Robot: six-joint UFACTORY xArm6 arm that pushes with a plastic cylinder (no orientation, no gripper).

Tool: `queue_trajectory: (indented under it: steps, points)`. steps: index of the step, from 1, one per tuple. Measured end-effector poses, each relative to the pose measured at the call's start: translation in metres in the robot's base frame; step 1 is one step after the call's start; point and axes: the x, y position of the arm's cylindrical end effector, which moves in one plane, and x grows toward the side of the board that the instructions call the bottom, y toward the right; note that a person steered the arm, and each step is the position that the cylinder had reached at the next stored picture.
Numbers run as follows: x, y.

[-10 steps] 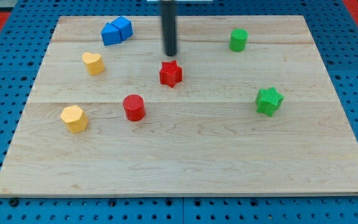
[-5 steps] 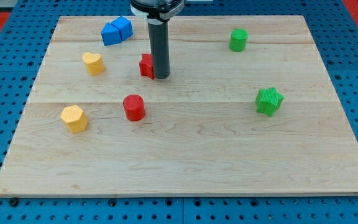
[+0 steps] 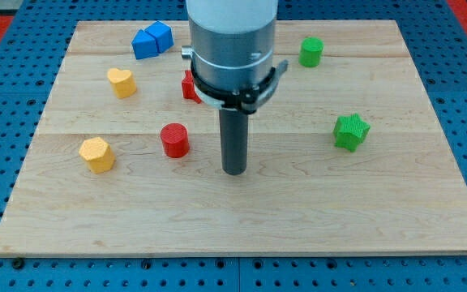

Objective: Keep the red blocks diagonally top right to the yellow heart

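My tip point(image 3: 233, 171) rests on bare board mid-table, just right of the red cylinder point(image 3: 173, 139), not touching it

The red star point(image 3: 189, 86) sits half hidden behind the arm, right of the yellow heart point(image 3: 121, 82); wide bare wood lies toward the view's bottom edge

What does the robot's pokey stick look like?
It's a straight dark grey rod with a flat round end, my tip. Above it sits a fat, smooth light grey cylinder with a black ring clamp around its bottom. No cables or markings show.
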Motion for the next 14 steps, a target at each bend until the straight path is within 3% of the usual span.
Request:
queue_trajectory:
  steps: [3, 6, 9, 10, 12, 14]
  points:
    - [0.001, -0.02]
    - [0.005, -0.107]
    - [-0.084, -0.084]
    - [-0.086, -0.083]
    - [-0.076, -0.05]
    - [-0.006, 0.011]
